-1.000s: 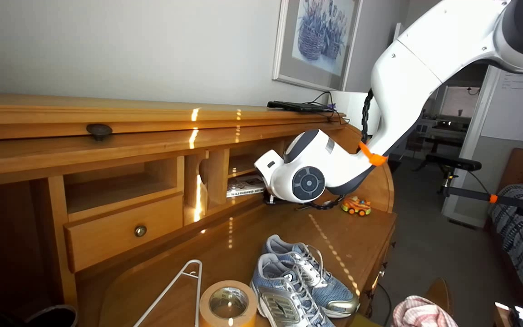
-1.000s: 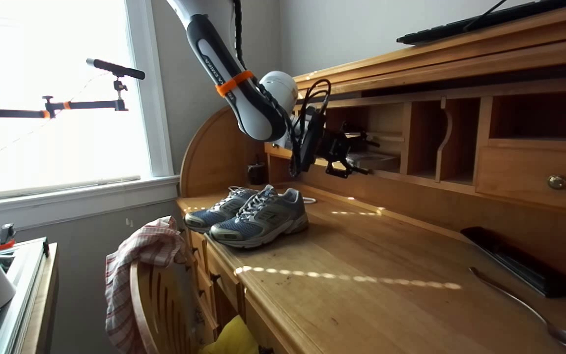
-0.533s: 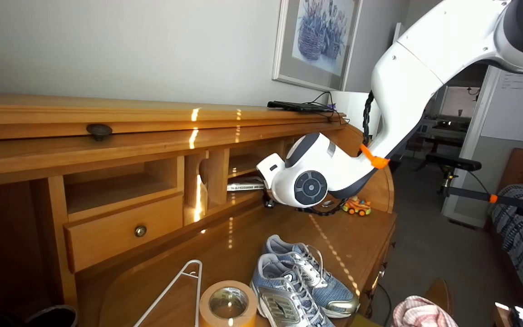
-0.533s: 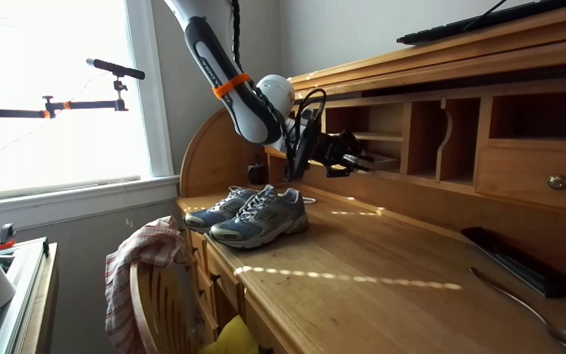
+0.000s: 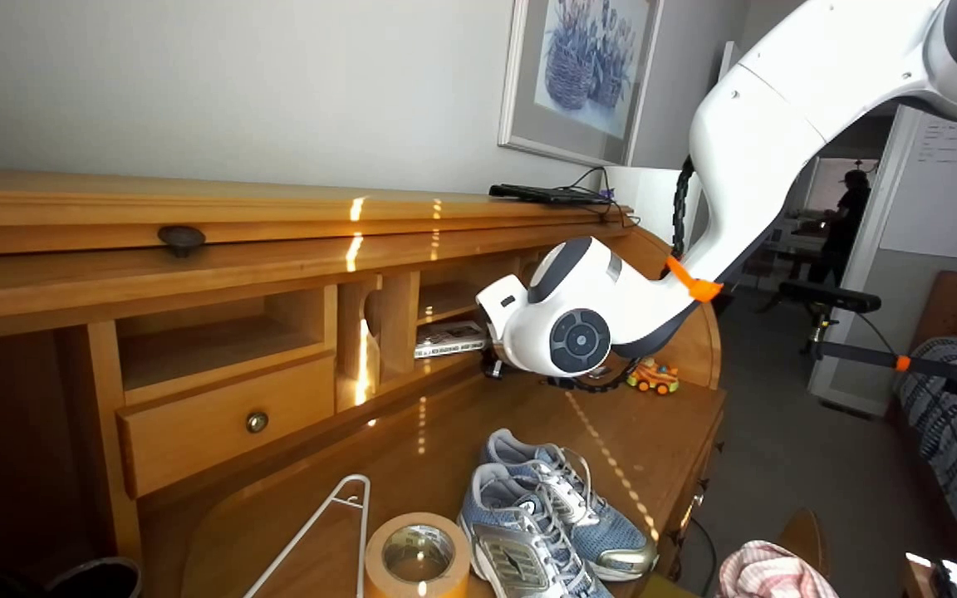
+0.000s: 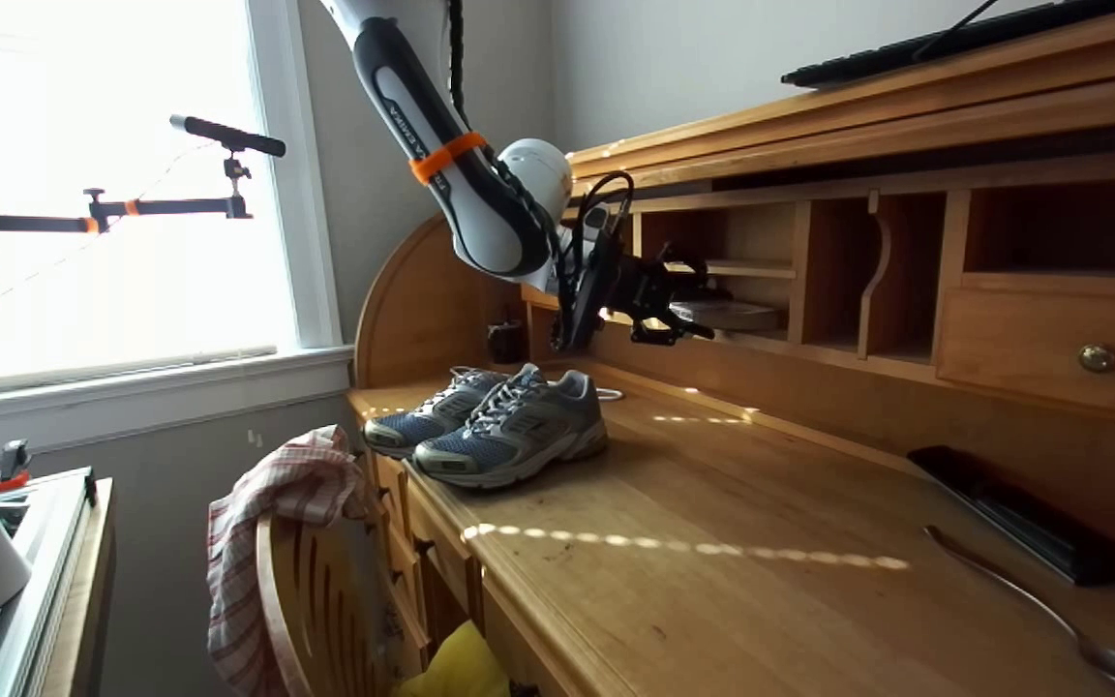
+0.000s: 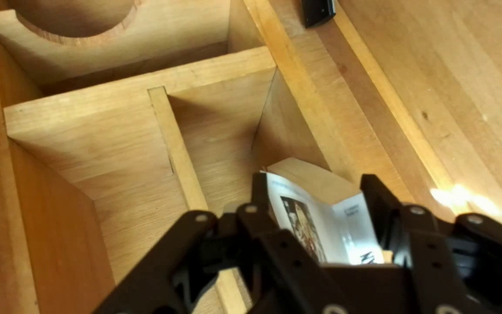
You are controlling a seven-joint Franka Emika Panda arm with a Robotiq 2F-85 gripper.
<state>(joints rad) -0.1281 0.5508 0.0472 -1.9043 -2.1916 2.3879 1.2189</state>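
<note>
The end effector has drawn back slightly and a person has appeared.

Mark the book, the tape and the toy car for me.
Book (image 7: 328,224): in the wrist view, on its white cover.
Tape (image 5: 395,588): in an exterior view, on the near side of the ring.
Toy car (image 5: 654,376): in an exterior view, on its body.

The desk is viewed obliquely from opposite ends in both exterior views; its cubbyholes, visible in all three, are looked into from close up in the wrist view.
</note>
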